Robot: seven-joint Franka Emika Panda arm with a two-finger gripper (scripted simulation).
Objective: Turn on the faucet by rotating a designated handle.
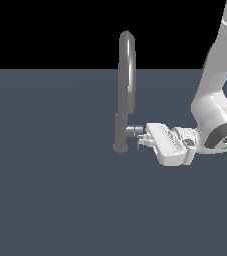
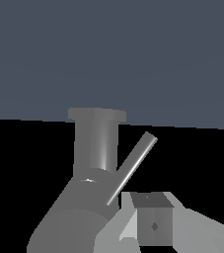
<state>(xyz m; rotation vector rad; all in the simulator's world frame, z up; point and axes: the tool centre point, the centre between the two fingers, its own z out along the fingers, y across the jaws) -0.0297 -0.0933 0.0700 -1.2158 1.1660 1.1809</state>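
Observation:
The faucet (image 1: 126, 70) stands mid-scene, with a tall arched spout, a thicker post and a small round base. The handle (image 1: 133, 130) is a short stub jutting from the post toward the exterior view's right. My gripper (image 1: 140, 139) reaches in from the right, its tips right at the stub's end, with no gap showing between the fingers. In the wrist view the stub (image 2: 69, 222) is large and close. Its thin lever rod (image 2: 132, 168) slants just beside my fingertips (image 2: 153, 225). The post (image 2: 96, 143) is behind. I cannot tell whether they touch.
The faucet stands on a flat dark blue-grey floor (image 1: 45, 190). My white arm (image 1: 212, 105) comes down from the upper right of the exterior view. Nothing else is in view.

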